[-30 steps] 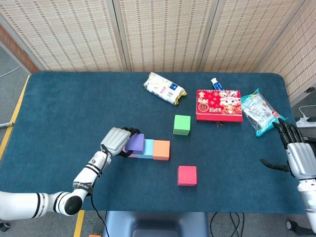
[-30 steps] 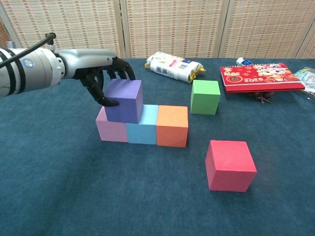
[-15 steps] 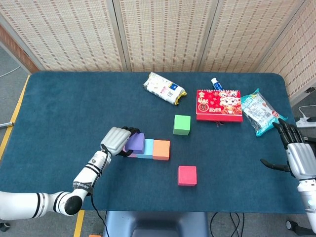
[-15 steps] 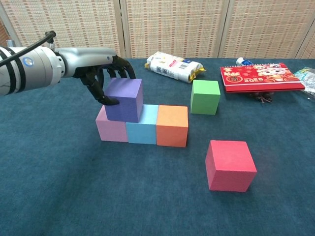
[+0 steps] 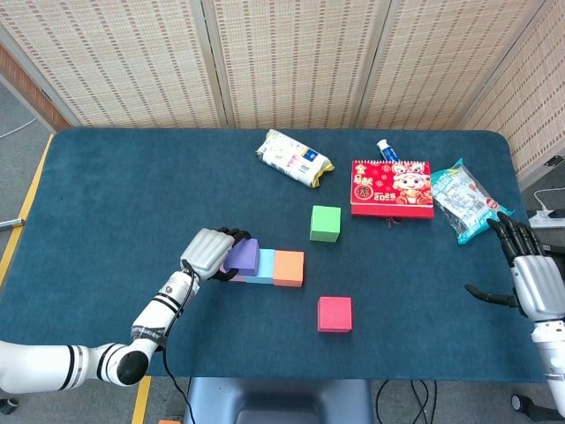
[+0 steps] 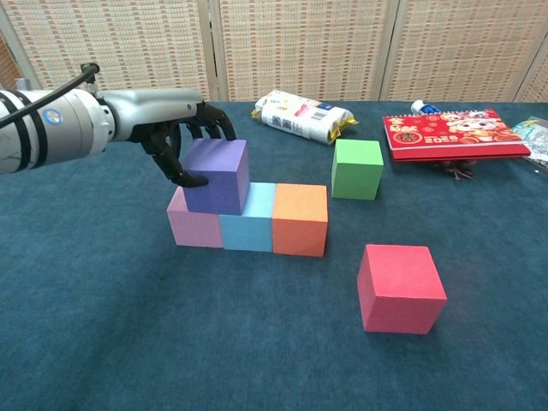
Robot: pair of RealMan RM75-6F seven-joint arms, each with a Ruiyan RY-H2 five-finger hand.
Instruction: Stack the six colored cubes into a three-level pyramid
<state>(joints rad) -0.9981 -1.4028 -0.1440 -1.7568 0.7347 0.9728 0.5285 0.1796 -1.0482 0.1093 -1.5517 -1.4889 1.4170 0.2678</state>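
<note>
We see our left hand (image 6: pixel 184 141) pinching the purple cube (image 6: pixel 216 175) atop the pink–blue seam (image 6: pixel 220 229), nine o'clock of orange cube (image 6: pixel 300 219) — a skewed release could topple it. Right hand (image 5: pixel 530 274) idles, fingers spread.

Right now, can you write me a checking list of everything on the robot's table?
Surface: dark blue table cloth, no spills seen.
Job's things: pink-lilac cube, light blue cube and orange cube in a touching row; purple cube on top, over the lilac and blue; green cube and red cube apart on the cloth.
Clutter: white packet, red calendar, small bottle, plastic bag.
Hands: left hand grips the purple cube; right hand holds nothing, fingers apart.
Cables: white cable off the table's right edge.
Surroundings: woven screens.
</note>
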